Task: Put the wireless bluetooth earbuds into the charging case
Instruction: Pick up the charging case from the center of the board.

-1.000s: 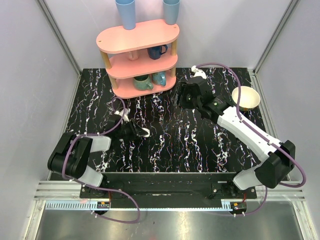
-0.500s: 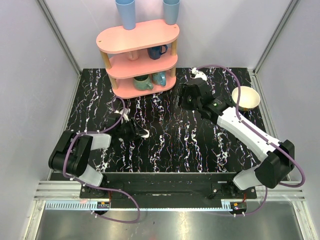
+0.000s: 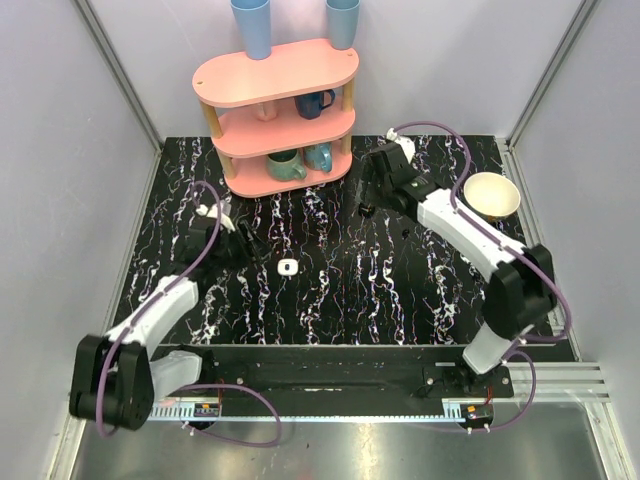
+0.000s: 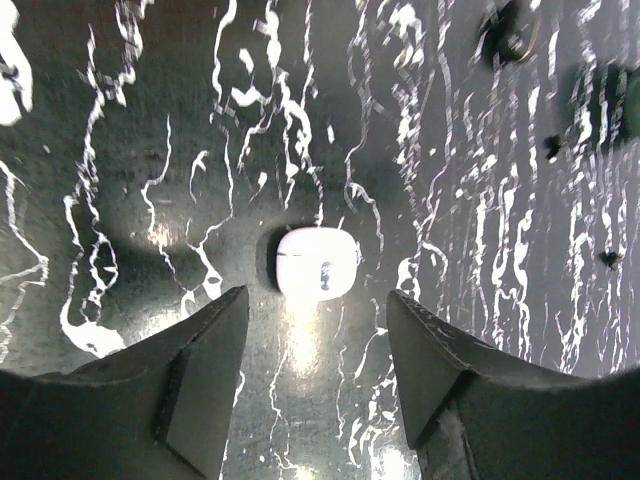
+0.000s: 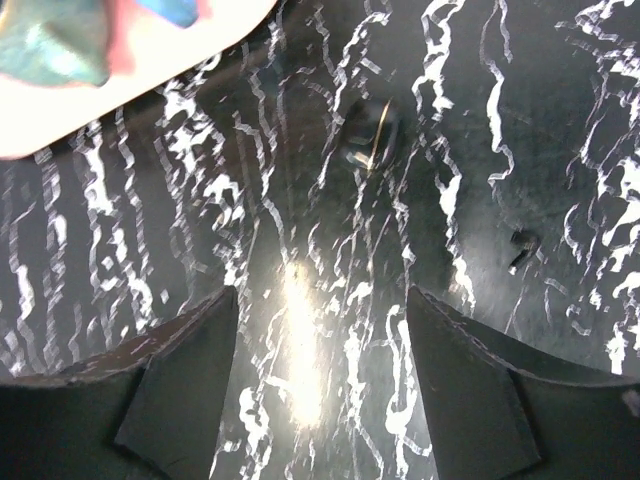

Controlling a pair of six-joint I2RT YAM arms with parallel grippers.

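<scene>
While case (image 4: 318,263), apparently shut, lies mid-desk (image 3: 340,290), left hand (image 4: 318,318) hangs part-open, empty, aimed at it; right hand (image 5: 320,305) open, empty, near far edge, likely out of way.

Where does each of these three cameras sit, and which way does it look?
Top view: above and behind the arms, looking down on the table; both arms show.
Left wrist: on the left arm, looking down at a white plastic piece; its fingers show.
Right wrist: on the right arm, facing table beside the pink shelf; its fingers show.
Shared: top and left wrist see the white piece.
</scene>
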